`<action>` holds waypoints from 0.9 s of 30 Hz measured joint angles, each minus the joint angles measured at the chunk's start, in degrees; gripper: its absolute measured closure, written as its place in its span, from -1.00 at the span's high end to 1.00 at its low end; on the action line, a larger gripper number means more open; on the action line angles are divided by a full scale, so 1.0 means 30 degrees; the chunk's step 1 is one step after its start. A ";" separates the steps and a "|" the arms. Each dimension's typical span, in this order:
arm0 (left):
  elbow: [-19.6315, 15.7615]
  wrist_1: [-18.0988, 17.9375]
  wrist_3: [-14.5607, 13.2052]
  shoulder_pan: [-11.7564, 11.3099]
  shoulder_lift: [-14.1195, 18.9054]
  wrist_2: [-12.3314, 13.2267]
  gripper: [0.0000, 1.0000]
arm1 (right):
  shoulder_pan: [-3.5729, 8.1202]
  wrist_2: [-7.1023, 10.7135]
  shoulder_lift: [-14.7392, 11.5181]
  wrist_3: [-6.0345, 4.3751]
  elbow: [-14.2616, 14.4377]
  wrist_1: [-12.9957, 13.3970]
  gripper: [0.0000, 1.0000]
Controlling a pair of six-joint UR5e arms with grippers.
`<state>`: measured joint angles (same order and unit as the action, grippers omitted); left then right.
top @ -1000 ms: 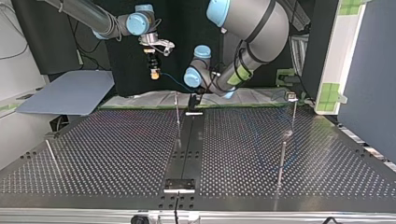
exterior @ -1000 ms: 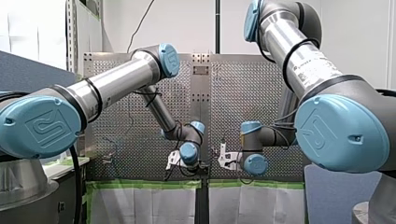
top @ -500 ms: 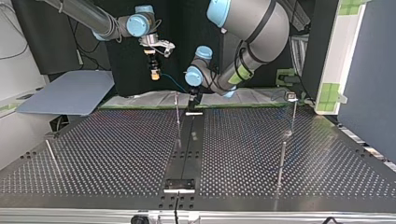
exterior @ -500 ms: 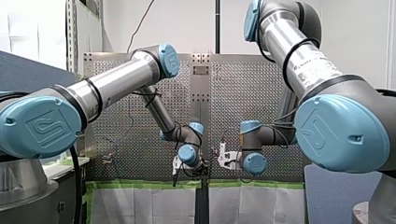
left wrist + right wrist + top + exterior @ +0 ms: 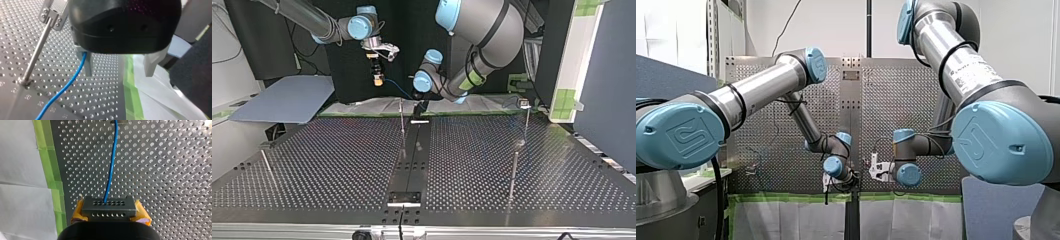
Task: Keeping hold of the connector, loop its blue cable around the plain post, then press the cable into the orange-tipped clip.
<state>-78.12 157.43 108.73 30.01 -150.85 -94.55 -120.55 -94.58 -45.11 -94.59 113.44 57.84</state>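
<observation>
My left arm reaches across the far edge of the perforated table [image 5: 337,165] as the top view shows it, with its wrist bent down so that my left gripper [image 5: 119,65] hangs low over the table's border. Its two metal fingers [image 5: 87,63] are spread wide and hold nothing. The blue cable [image 5: 66,86] passes along one finger on its outer side; I cannot tell if it touches it. My right arm comes in at the top view's left and holds my right gripper [image 5: 110,213] higher, well above the table, pointing down. Its yellow pads [image 5: 78,212] are pressed on both sides of the connector [image 5: 108,206], a small grey block with rows of holes. The cable leaves the middle of the connector and runs ahead over the table. Near my left gripper stands a thin metal post [image 5: 37,53], upright, with the cable hanging clear of its foot and not around it. A small metal block with screws [image 5: 53,13] shows at the upper end of this post; whether it is joined to the post I cannot tell. At the top view's right are a post with a small head [image 5: 526,117] and, closer to the camera, a bare post [image 5: 513,172]. At the left is a leaning post [image 5: 267,167]. Green tape [image 5: 50,170] edges the table, with white sheeting [image 5: 22,207] beyond it.
</observation>
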 joint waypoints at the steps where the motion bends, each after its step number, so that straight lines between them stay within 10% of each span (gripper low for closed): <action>1: -0.0011 -0.0096 0.0213 -0.0019 0.0001 0.0086 0.19 | 0.0001 -0.0002 0.0000 0.0000 -0.0001 0.0000 -1.00; 2: -0.0016 -0.0188 0.0344 -0.0040 0.0002 0.0157 0.19 | 0.0001 -0.0001 0.0000 0.0001 -0.0001 -0.0001 -1.00; 4: -0.0019 -0.0414 0.0530 -0.0098 0.0002 0.0301 -0.84 | 0.0000 -0.0001 -0.0002 0.0001 -0.0001 -0.0011 -1.00; 6: -0.0029 -0.0532 0.0599 -0.0139 0.0002 0.0354 -1.00 | 0.0000 0.0000 -0.0004 0.0001 0.0000 -0.0020 -1.00; 27: -0.2688 -0.3192 -0.0444 -0.0537 0.1588 -0.0005 -1.00 | 0.0234 -0.0047 -0.0012 -0.0118 -0.0001 -0.0232 -1.00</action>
<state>-86.19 147.86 107.40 28.40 -146.09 -94.56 -119.84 -94.72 -45.14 -94.94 113.43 57.15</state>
